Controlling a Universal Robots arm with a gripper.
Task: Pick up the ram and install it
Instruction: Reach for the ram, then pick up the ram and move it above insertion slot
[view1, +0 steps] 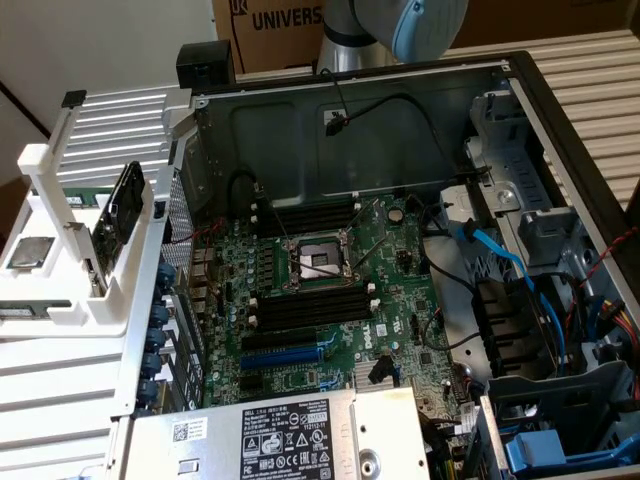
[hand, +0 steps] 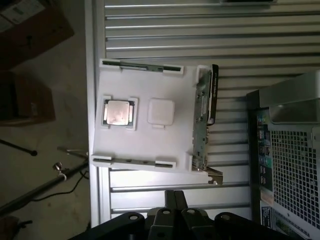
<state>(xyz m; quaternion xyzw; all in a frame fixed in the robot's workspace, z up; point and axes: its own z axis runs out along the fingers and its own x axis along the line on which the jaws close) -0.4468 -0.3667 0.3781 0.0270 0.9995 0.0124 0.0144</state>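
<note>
Setting: ribbed metal table (view1: 590, 70), with a cardboard box (view1: 280, 22) at the far side.

Item 1: open computer case (view1: 520, 90), lying on the table. Inside it, a green motherboard (view1: 330, 330) with long black empty slots (view1: 300, 305) and a bare processor socket (view1: 315, 262). Blue and black cables run along the exterior view's right side.

Item 2: white tray (hand: 145, 140), just beside the case on the exterior view's left.
- ram stick (hand: 142, 66): long, dark green, lying in the slot along one long edge of the tray.
- second ram stick (hand: 132, 161): same kind, lying in the slot along the opposite edge.
- silver processor chip (hand: 118, 112), in a square pocket between the two sticks.
- tall white post, just beside the chip.
- upright card (hand: 206, 115), standing on edge at the tray's case side.

Item 3: robot arm (view1: 400, 25), at the far side of the case.

Item 4: gripper (hand: 175, 194), with its fingers pressed together and nothing between them. It hangs over the table beside the tray edge that carries the second ram stick, touching neither stick.
</note>
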